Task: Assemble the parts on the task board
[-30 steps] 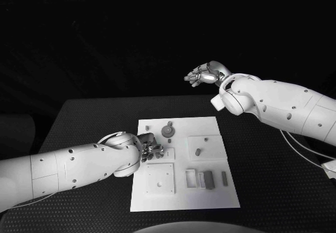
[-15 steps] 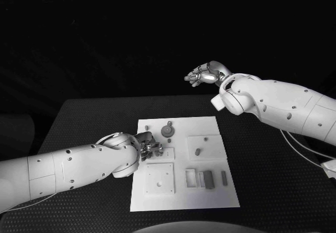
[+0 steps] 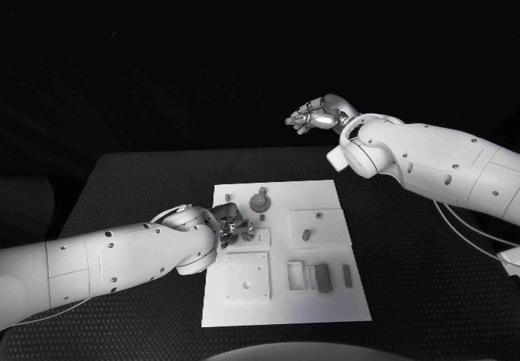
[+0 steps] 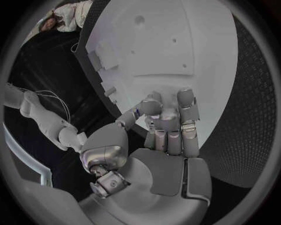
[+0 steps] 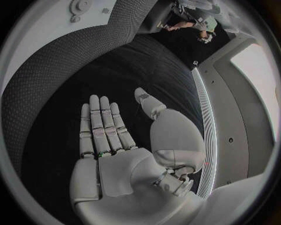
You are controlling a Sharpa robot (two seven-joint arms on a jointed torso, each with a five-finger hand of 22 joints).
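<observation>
The white task board (image 3: pixel 284 301) lies mid-table. On it are a round gear (image 3: pixel 260 201), a small part (image 3: pixel 306 235) on a raised square, and dark bars (image 3: pixel 321 276) near the front. My left hand (image 3: pixel 232 226) rests on the board's left edge with its fingers curled down over small parts; in the left wrist view the fingers (image 4: pixel 170 126) press close together on the board (image 4: pixel 193 42), and I cannot tell whether they hold anything. My right hand (image 3: pixel 318 116) hangs high beyond the table's far edge, palm flat and fingers (image 5: pixel 102 126) straight, holding nothing.
A square plate (image 3: pixel 247 277) with a hole sits at the board's front left. The black table (image 3: pixel 412 248) stretches bare to the right of the board. In the right wrist view a corner of the board (image 5: pixel 53 18) with the gear (image 5: pixel 77 5) lies far from the hand.
My left hand has shifted slightly toward the far side over the board's left edge, its fingers staying curled. The right arm has not moved.
</observation>
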